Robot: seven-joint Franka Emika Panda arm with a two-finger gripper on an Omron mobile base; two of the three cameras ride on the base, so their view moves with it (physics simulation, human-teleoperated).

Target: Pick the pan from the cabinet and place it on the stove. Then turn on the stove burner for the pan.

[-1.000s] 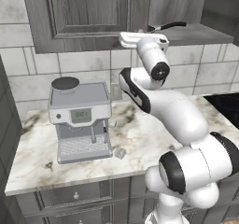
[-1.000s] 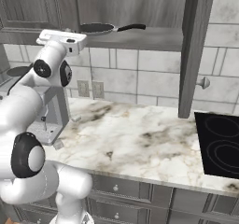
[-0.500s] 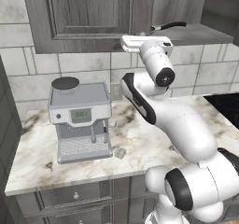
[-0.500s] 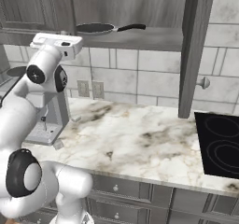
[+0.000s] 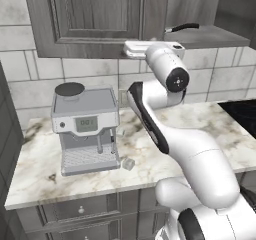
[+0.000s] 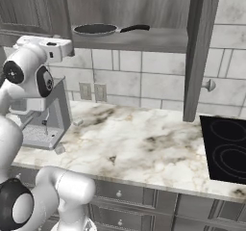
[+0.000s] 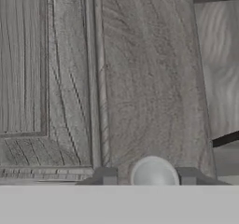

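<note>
just open jaws astride cabinet knob [image 7: 153, 171]

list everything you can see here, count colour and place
pan: 1, black with long black handle, on the open cabinet shelf
cabinet: 1, grey wood-grain, on the wall above the counter
knob: 1, silver, on the partly open door, between the fingertips
coffee machine: 1, grey, left on the counter
counter: 1, marbled white
stove: 1, black glass, right end of counter
drawers: grey, under the counter
gripper: 1, dark tips, open around the knob
</note>
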